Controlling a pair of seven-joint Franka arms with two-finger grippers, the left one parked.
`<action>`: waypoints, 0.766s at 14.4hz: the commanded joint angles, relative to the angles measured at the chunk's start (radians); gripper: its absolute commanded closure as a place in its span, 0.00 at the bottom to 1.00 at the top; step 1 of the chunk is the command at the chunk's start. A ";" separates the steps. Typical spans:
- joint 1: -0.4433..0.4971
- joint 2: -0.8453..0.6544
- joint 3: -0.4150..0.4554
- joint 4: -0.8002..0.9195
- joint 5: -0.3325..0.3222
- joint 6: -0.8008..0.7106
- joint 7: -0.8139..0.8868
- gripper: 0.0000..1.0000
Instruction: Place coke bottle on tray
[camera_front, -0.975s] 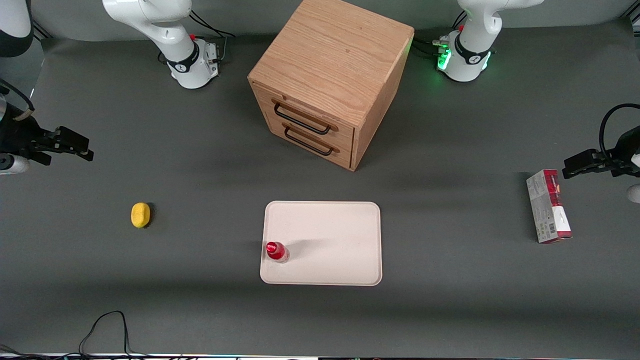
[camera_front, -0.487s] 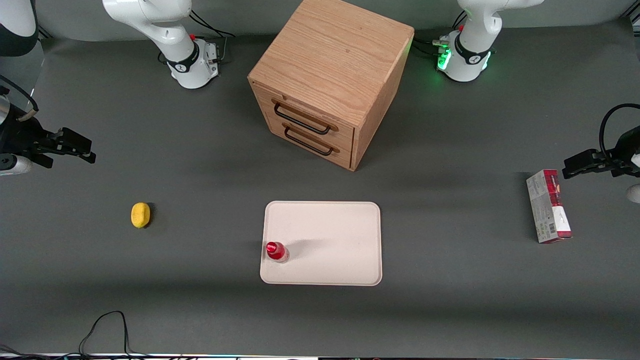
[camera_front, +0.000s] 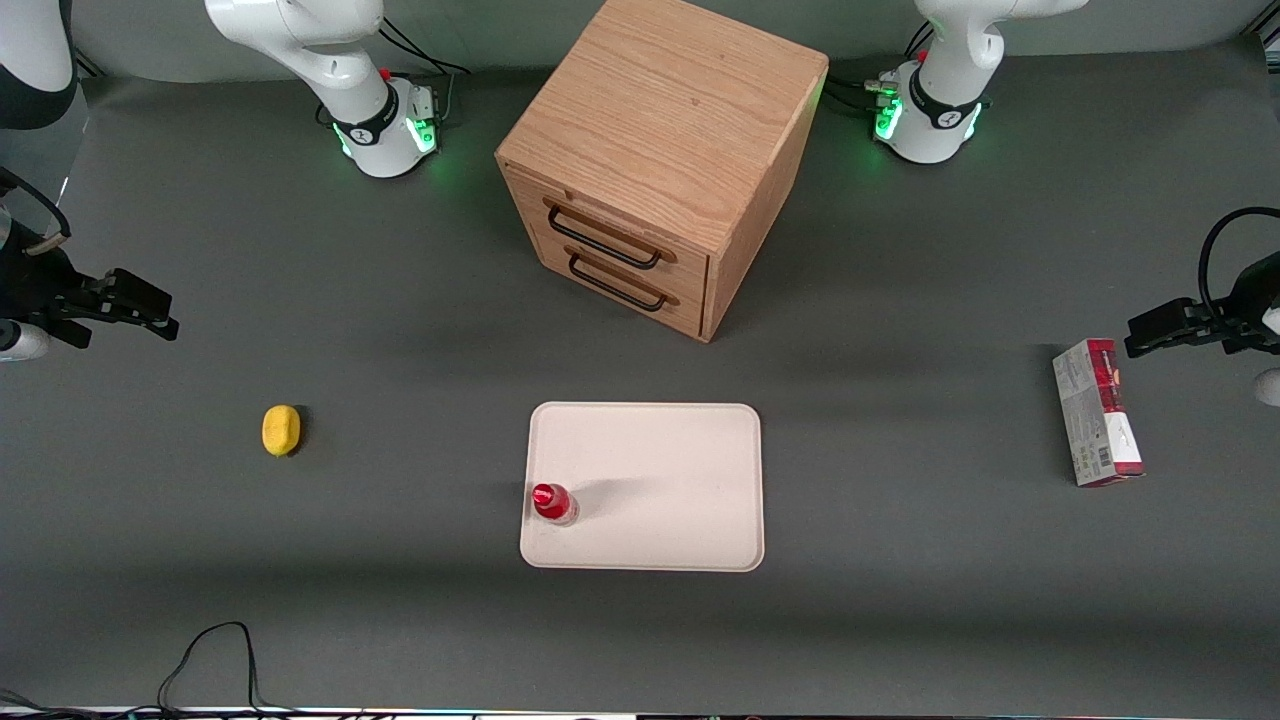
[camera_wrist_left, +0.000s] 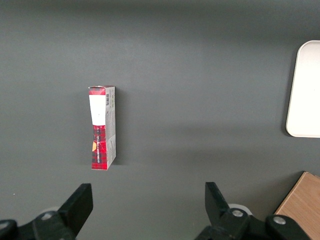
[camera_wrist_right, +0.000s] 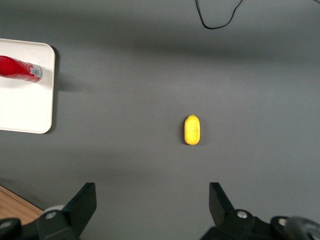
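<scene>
Bottle: the coke bottle (camera_front: 552, 502) stands upright on the tray, red cap up, in the corner that lies toward the working arm's end and nearest the front camera; nothing grips it. In the right wrist view the bottle (camera_wrist_right: 19, 68) shows its red label and clear base just inside the tray's rim.
Tray: the cream-white tray (camera_front: 670, 480) lies flat on the grey worktop (camera_front: 420, 580), in front of the cabinet's drawers and nearer the front camera than the cabinet; apart from the bottle its surface is bare.
Gripper: the gripper (camera_front: 150, 312) hangs above the worktop at the working arm's end of it, well apart from tray and bottle. Its jaws stand wide apart with nothing between them, as the right wrist view shows (camera_wrist_right: 152, 210).
Yellow lump: a rounded yellow lump (camera_front: 281, 430) rests on the worktop between the gripper and the tray, nearer the front camera than the gripper; it touches nothing.
Cabinet: a wooden two-drawer cabinet (camera_front: 660, 150) stands turned at an angle, both drawers shut, each with a dark wire handle.
Carton: a red-and-grey carton (camera_front: 1097, 412) lies flat toward the parked arm's end of the worktop, well apart from the tray.
Cable: a black cable (camera_front: 215, 655) loops on the worktop at the edge nearest the front camera.
</scene>
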 joint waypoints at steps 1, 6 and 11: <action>-0.005 0.008 0.002 0.008 -0.014 0.008 -0.024 0.00; 0.004 0.019 0.000 0.020 -0.020 0.003 -0.018 0.00; 0.006 0.022 0.000 0.022 -0.021 0.001 -0.015 0.00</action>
